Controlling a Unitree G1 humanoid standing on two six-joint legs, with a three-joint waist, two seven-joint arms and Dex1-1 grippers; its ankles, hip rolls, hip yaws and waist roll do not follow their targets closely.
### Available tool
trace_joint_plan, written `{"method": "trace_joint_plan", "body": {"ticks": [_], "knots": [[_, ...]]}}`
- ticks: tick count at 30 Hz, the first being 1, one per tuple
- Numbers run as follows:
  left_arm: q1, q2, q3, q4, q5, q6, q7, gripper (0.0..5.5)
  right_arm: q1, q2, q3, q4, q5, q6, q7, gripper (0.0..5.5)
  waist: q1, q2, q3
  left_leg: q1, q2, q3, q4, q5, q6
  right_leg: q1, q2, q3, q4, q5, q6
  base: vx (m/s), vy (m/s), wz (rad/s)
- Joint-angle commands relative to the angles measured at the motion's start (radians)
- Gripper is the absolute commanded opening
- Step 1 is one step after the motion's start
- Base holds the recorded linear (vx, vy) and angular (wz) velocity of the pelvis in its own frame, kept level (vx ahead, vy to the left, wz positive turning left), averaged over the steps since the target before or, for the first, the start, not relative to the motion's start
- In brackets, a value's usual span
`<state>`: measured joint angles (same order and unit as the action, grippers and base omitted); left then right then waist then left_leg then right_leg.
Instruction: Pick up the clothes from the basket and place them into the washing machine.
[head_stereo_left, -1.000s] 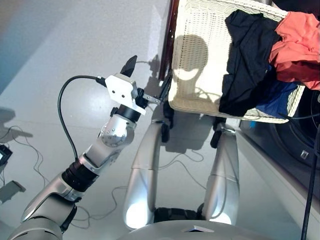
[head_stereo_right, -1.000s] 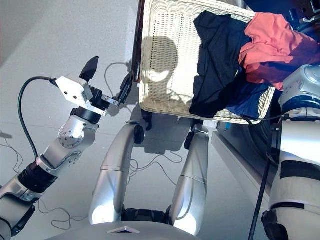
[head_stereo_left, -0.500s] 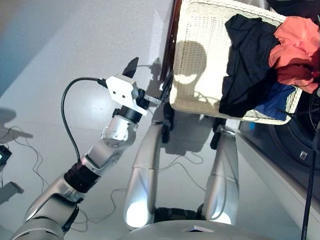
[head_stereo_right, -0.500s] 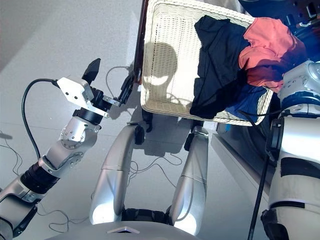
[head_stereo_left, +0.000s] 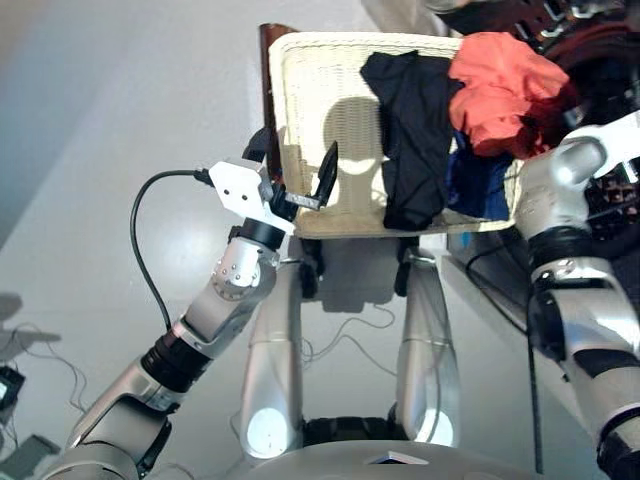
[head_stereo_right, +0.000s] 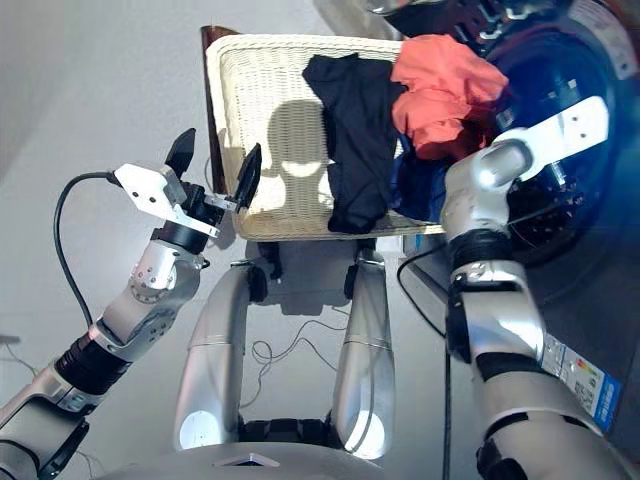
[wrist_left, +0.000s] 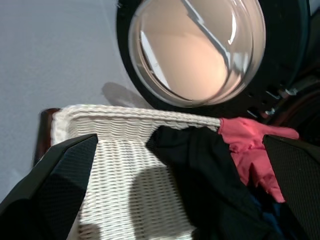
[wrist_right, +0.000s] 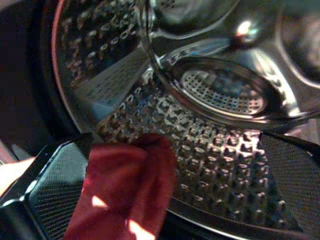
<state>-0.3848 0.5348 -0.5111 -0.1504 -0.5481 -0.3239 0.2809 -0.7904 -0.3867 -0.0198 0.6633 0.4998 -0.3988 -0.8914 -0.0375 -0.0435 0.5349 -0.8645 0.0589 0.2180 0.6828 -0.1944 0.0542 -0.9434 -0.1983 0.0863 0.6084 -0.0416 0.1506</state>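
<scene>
Progress: early. All three clothes lie in the basket (head_stereo_right: 262, 118); no garment is seen resting inside the drum (wrist_right: 210, 150).
Done: the washer (head_stereo_right: 560, 120) stands with its hole clear, and the right arm is at its mouth.
Left: judged, every garment has yet to be released into the drum.
Left gripper (head_stereo_right: 214, 169): fingers apart, empty, just beside the basket's near corner; the black garment (head_stereo_right: 352, 130) lies ahead of it, well clear of both fingers.
Right gripper (wrist_right: 165, 165): fingers spread wide at the drum mouth. A red fold (wrist_right: 127, 195) sits beside one finger; I cannot tell whether it is gripped or merely draped there.
Orange-red garment (head_stereo_right: 440, 85): crumpled heap at the basket end nearest the right arm, apparently spilling toward the drum.
Blue garment (head_stereo_right: 415, 190): mostly buried under the other two; a sizeable dark patch shows between them.
Door (wrist_left: 197, 47): round glass in a black rim, swung open beyond the basket, facing the left gripper.
Materials: basket is cream woven wicker with a low rolled rim and rounded corners; clothes are soft, limp, matte; drum is bright perforated metal with an embossed pattern and a raised paddle; washer front is dark and glossy.
</scene>
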Motion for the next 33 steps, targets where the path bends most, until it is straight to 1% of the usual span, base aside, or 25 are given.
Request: {"method": "trace_joint_plan", "body": {"ticks": [1,4,7,10,11,12,14,18,19,20,21,23,26,28,29,30,31,33], "knots": [[0.024,-0.033,0.032,-0.059,0.068,-0.081,0.002,5.5,0.089,-0.026,0.009,-0.154,-0.193,-0.023,-0.013,5.5,0.008,0.043,-0.018,0.051,0.037,-0.131,-0.119,0.075,-0.139,0.049,0.016,-0.066,-0.025,0.004,-0.006,0.0,0.0,0.0],[0.027,-0.04,0.033,-0.046,0.088,-0.089,-0.01,5.5,0.154,-0.012,0.05,-0.231,-0.299,-0.015,0.032,5.5,0.006,0.047,-0.022,0.077,0.035,-0.126,-0.15,0.09,-0.14,0.076,0.017,-0.07,-0.058,0.015,-0.003,0.0,0.0,0.0],[0.037,-0.038,0.031,-0.013,0.109,-0.092,-0.029,5.5,0.229,-0.013,0.091,-0.306,-0.324,-0.032,0.129,5.5,0.003,0.047,-0.026,0.118,0.034,-0.122,-0.202,0.111,-0.144,0.112,0.019,-0.074,-0.102,0.034,0.003,0.0,0.0,0.0],[0.061,-0.04,0.028,0.026,0.115,-0.091,-0.052,5.5,0.298,-0.004,0.12,-0.357,-0.284,-0.057,0.222,5.5,-0.002,0.045,-0.035,0.171,0.028,-0.114,-0.265,0.135,-0.148,0.166,0.019,-0.079,-0.164,0.057,0.012,0.0,0.0,0.0],[0.072,-0.041,0.03,0.045,0.116,-0.089,-0.06,5.5,0.32,-0.011,0.136,-0.373,-0.274,-0.06,0.266,5.5,-0.003,0.044,-0.041,0.186,0.025,-0.113,-0.291,0.152,-0.15,0.183,0.019,-0.081,-0.192,0.072,0.013,0.057,-0.025,-0.068],[0.087,-0.036,0.039,0.06,0.117,-0.088,-0.071,5.5,0.358,-0.028,0.166,-0.411,-0.263,-0.052,0.338,5.5,-0.005,0.04,-0.045,0.209,0.024,-0.11,-0.313,0.156,-0.155,0.206,0.02,-0.083,-0.211,0.075,0.017,0.054,-0.033,-0.061],[0.11,-0.033,0.044,0.069,0.121,-0.086,-0.083,5.5,0.402,-0.046,0.179,-0.46,-0.239,-0.062,0.38,5.5,-0.01,0.037,-0.05,0.243,0.018,-0.109,-0.356,0.172,-0.157,0.24,0.018,-0.088,-0.256,0.094,0.023,0.063,-0.029,-0.052],[0.139,-0.048,0.063,0.113,0.127,-0.087,-0.096,5.5,0.461,-0.037,0.214,-0.541,-0.163,-0.075,0.492,5.5,-0.015,0.039,-0.061,0.312,0.003,-0.096,-0.441,0.204,-0.164,0.3,0.02,-0.089,-0.336,0.126,0.036,0.056,-0.013,-0.078],[0.142,-0.054,0.066,0.118,0.131,-0.088,-0.098,5.5,0.483,-0.035,0.219,-0.57,-0.133,-0.08,0.523,5.5,-0.018,0.038,-0.064,0.323,0.002,-0.093,-0.458,0.212,-0.166,0.31,0.019,-0.088,-0.352,0.134,0.038,0.0,0.0,0.0],[0.142,-0.054,0.066,0.118,0.131,-0.088,-0.098,5.5,0.483,-0.035,0.219,-0.57,-0.132,-0.08,0.524,5.5,-0.018,0.037,-0.066,0.322,0.001,-0.093,-0.463,0.219,-0.165,0.309,0.019,-0.088,-0.357,0.14,0.038,0.0,0.0,0.0],[0.142,-0.066,0.067,0.141,0.137,-0.086,-0.101,5.5,0.513,-0.056,0.235,-0.622,-0.129,-0.073,0.57,5.5,-0.024,0.033,-0.07,0.333,-0.002,-0.089,-0.481,0.227,-0.168,0.32,0.02,-0.086,-0.375,0.149,0.041,0.0,0.0,0.0],[0.134,-0.083,0.063,0.155,0.138,-0.083,-0.092,5.5,0.537,-0.075,0.239,-0.694,-0.162,-0.065,0.571,5.5,-0.031,0.029,-0.071,0.334,-0.002,-0.087,-0.488,0.233,-0.17,0.322,0.02,-0.087,-0.384,0.154,0.041,0.0,0.0,0.0],[0.105,-0.117,0.049,0.181,0.132,-0.083,-0.079,5.5,0.554,-0.092,0.251,-0.76,-0.127,-0.07,0.616,5.5,-0.041,0.025,-0.069,0.322,0.004,-0.084,-0.481,0.235,-0.172,0.31,0.023,-0.081,-0.381,0.156,0.04,0.0,0.0,0.0],[0.063,-0.16,0.036,0.203,0.12,-0.079,-0.058,5.5,0.552,-0.085,0.263,-0.799,-0.118,-0.074,0.624,5.5,-0.049,0.02,-0.069,0.312,0.007,-0.082,-0.473,0.235,-0.172,0.298,0.024,-0.077,-0.375,0.158,0.039,0.0,0.0,0.0],[0.034,-0.179,0.027,0.216,0.116,-0.077,-0.047,5.5,0.548,-0.085,0.265,-0.829,-0.118,-0.076,0.625,5.5,-0.054,0.019,-0.065,0.309,0.011,-0.082,-0.466,0.229,-0.174,0.295,0.025,-0.075,-0.37,0.153,0.038,0.0,0.0,0.0],[0.003,-0.196,0.02,0.227,0.117,-0.074,-0.034,5.5,0.544,-0.085,0.272,-0.852,-0.123,-0.074,0.625,5.5,-0.058,0.016,-0.067,0.302,0.012,-0.081,-0.466,0.234,-0.174,0.287,0.025,-0.074,-0.37,0.157,0.038,0.0,0.0,0.0],[-0.026,-0.214,0.012,0.236,0.112,-0.072,-0.023,5.5,0.54,-0.086,0.279,-0.876,-0.114,-0.073,0.628,5.5,-0.063,0.013,-0.063,0.3,0.016,-0.081,-0.459,0.228,-0.175,0.284,0.027,-0.072,-0.363,0.153,0.037,0.0,0.0,0.0],[-0.095,-0.25,-0.002,0.273,0.099,-0.067,0.014,5.5,0.513,-0.095,0.307,-0.907,-0.121,-0.067,0.624,5.5,-0.073,0.003,-0.061,0.285,0.022,-0.079,-0.453,0.231,-0.177,0.269,0.028,-0.068,-0.36,0.157,0.036,0.0,0.0,0.0]]}}
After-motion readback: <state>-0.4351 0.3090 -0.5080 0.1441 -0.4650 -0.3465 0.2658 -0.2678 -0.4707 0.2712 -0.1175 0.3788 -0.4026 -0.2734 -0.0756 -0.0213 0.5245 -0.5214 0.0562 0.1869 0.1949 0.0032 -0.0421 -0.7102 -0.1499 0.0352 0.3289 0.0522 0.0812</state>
